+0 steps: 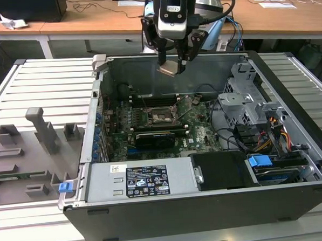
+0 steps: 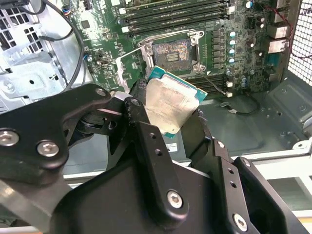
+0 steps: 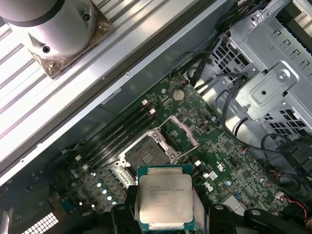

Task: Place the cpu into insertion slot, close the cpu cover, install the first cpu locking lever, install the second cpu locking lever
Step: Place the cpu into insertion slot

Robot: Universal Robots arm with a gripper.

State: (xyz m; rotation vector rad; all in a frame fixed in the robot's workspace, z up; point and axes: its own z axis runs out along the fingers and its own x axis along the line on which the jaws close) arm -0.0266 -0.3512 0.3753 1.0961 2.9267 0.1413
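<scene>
Leftmost in the exterior view, a grey fixture tray [image 1: 17, 163] of moulded blocks lies on the slatted metal table [image 1: 45, 78]. A blue clip [image 1: 65, 186] sits at its near corner, just beside the open computer case [image 1: 171, 220].

Inside the case, a power supply [image 1: 142, 181] runs along the near wall. Beyond it lies the green motherboard [image 1: 199, 124], with a long black expansion card [image 1: 154, 138] between the power supply and the insertion slot [image 1: 162, 116].

The slot is uncovered, its pin field bare. In the first wrist view the cpu cover [image 3: 185, 131] stands swung open just beside it. Long memory slots [image 3: 119, 139] flank the socket's other side.

My claw [image 1: 172, 66] hangs over the far part of the case, well above the board. Its fingers are closed on opposite edges of the cpu [image 1: 168, 69]. I hold the chip tilted, metal top outward, apart from the slot and touching nothing else.

Dark cables [image 1: 226, 136] cross the board toward the exterior view's right. There a perforated metal drive cage [image 1: 246, 102] rises, with a blue latch [image 1: 259, 161] before it.

Behind the table stand wooden desks [image 1: 285, 17], with papers on them.
</scene>
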